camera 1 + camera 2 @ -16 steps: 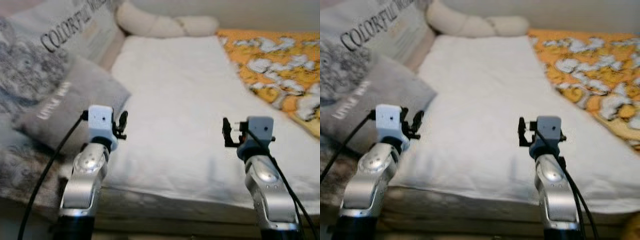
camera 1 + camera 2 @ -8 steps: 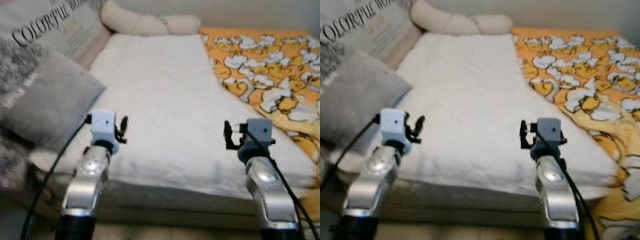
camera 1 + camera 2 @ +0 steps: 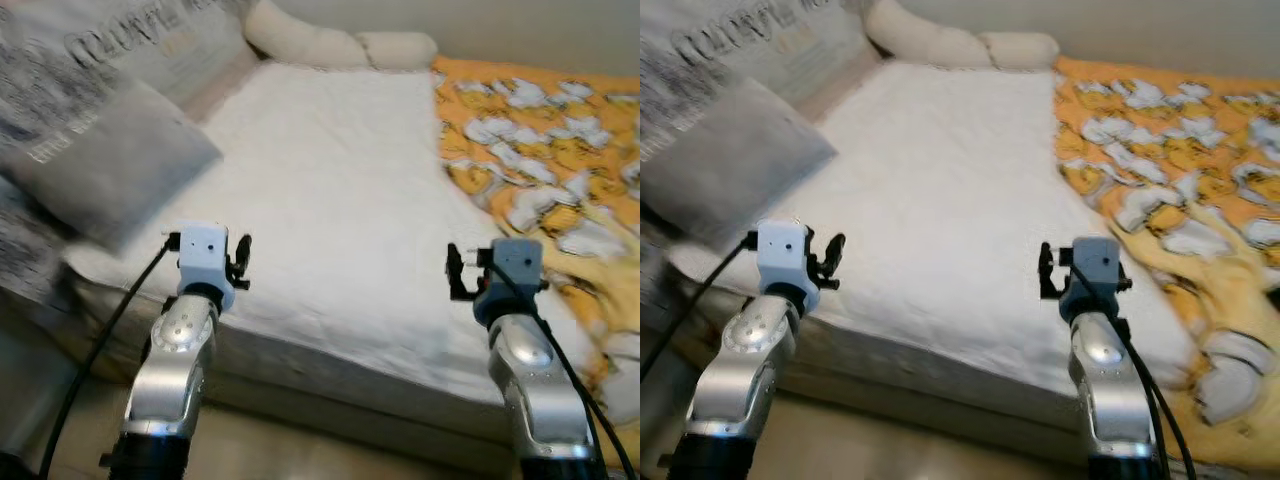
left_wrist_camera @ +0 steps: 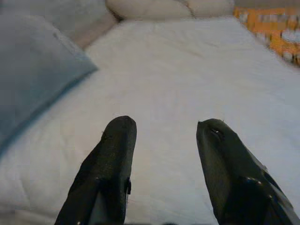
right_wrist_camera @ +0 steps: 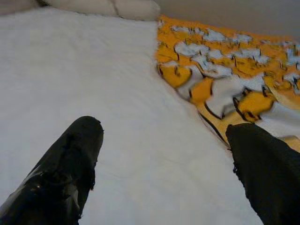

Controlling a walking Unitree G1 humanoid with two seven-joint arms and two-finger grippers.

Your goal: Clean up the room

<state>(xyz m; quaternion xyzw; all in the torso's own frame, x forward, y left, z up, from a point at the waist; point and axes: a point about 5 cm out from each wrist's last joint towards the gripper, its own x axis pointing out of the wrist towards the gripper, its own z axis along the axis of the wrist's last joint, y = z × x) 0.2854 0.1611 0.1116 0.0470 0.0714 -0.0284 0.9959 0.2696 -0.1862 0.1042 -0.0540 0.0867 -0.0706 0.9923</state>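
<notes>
Ahead: one bed, two grey pillows; left claw, right claw both spread, empty.

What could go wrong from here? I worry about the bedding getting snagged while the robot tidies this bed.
The orange patterned blanket hangs off the bed's right edge near the right gripper; its open fingers might catch the cloth and drag it further off. The grey pillow lies close to the left gripper, also open, so a reach forward could knock it. The head views are blurred, which may spoil aim.
</notes>
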